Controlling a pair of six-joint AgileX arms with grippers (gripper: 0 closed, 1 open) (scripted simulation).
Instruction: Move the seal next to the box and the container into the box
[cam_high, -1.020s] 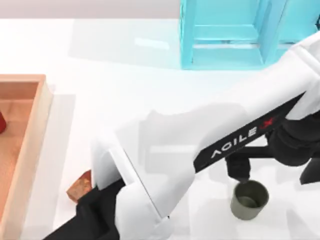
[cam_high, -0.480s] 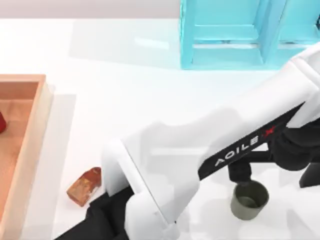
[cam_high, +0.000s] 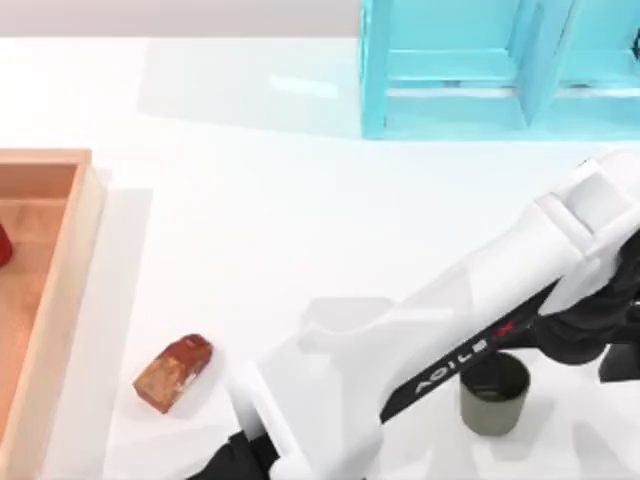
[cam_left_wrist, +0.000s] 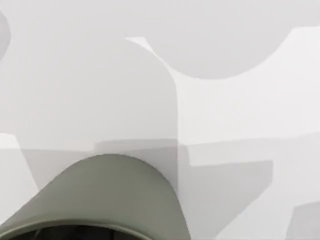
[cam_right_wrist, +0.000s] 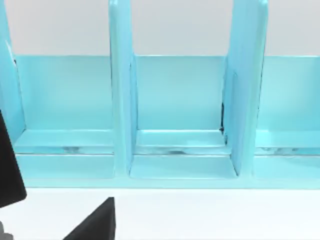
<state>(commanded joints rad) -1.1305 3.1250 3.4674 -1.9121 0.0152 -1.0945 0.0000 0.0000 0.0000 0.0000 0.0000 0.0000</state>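
The left arm (cam_high: 440, 340) reaches across the counter (cam_high: 260, 220) from the lower middle of the top view toward the lower right, and its dark wrist end sits right over the container (cam_high: 492, 397), covering the far part of the cup's rim. The left gripper itself is partly hidden under the arm's own body there; its fingers are apart, but I cannot tell whether they touch the cup. In the left wrist view the container (cam_left_wrist: 100, 195) lies close below the camera, its olive-grey outer wall and a sliver of dark hollow inside showing, standing upright on the white surface.

The seal (cam_high: 173, 372) lies on its side on the counter at the lower left, tilted diagonally, apart from the arm and near the box's right-hand rim without touching it. The box (cam_high: 62, 300) sits at the left edge of the counter, a shallow wooden tray with a thick raised rim; a small red thing (cam_high: 4, 245) shows inside it at the picture's edge.

The counter is plain white and glossy. A turquoise shelf unit (cam_high: 470, 70) stands at the far right of it; the right wrist view looks straight at that shelf unit (cam_right_wrist: 175, 125), showing its upright dividers and open compartments.
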